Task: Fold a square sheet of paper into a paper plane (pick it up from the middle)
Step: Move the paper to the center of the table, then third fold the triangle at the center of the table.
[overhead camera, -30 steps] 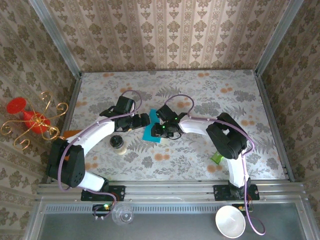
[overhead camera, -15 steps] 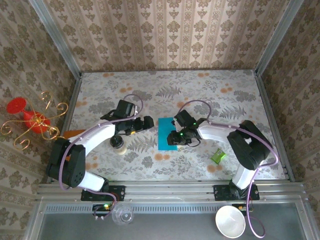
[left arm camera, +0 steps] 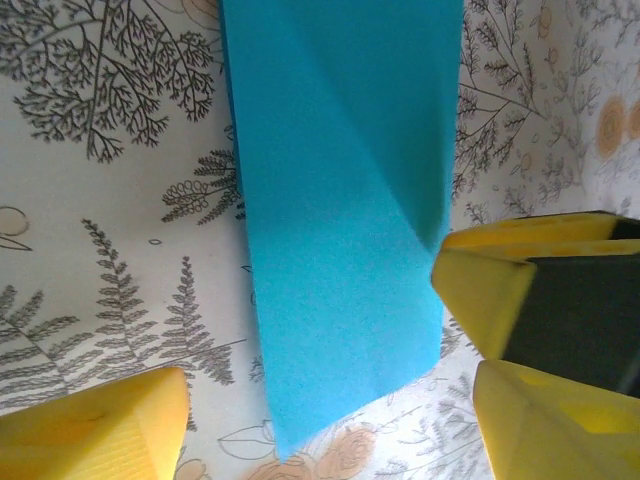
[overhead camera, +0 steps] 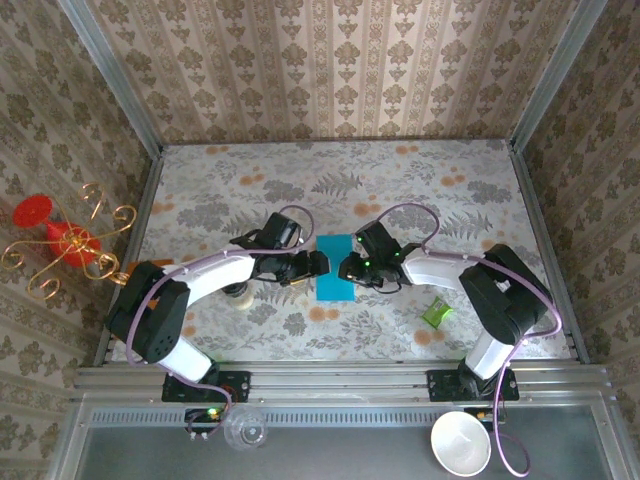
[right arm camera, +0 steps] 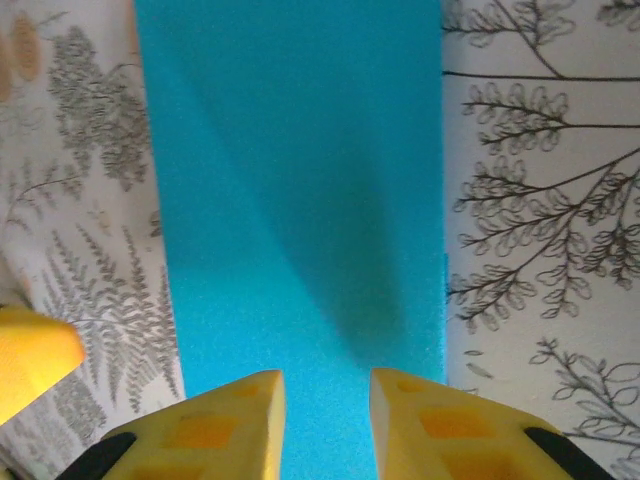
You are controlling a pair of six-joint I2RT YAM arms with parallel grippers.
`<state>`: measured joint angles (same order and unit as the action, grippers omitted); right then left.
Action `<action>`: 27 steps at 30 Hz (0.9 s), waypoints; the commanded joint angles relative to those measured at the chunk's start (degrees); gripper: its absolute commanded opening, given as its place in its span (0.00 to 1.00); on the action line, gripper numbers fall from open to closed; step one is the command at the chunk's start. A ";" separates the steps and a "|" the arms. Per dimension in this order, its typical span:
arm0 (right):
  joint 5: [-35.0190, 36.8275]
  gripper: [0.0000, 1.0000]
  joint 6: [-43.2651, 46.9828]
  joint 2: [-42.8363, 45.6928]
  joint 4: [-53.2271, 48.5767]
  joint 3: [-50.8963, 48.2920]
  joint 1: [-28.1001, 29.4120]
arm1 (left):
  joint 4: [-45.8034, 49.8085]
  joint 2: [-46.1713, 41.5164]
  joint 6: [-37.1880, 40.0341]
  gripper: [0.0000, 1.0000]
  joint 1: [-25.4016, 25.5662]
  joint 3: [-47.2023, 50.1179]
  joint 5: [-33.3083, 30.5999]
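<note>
Teal paper (left arm camera: 340, 250) cut off by top edge; object (overhead camera: 238, 293) under left arm (overhead camera: 210, 270) mostly hidden, perhaps jar.

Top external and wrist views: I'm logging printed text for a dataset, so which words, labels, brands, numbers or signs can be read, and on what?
No readable text anywhere.
square sheet of paper: plain teal, no print.
table: fern and flower pattern only, no lettering.
green wrapper: too small to tell.
</note>
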<state>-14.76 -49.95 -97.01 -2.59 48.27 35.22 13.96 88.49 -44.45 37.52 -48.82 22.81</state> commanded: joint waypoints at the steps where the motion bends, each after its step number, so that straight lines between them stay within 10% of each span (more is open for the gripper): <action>1: 0.56 0.29 -1.36 -1.40 1.78 0.85 -0.83 | -3.11 1.03 -3.87 0.71 0.19 1.65 2.69; 27: -4.28 0.25 -0.54 -5.27 0.79 -2.63 -4.89 | -4.33 10.15 -3.35 0.34 -1.75 -0.87 8.20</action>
<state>-19.00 -50.13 -100.12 0.47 47.59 30.96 9.72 97.43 -48.38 35.27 -48.18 29.45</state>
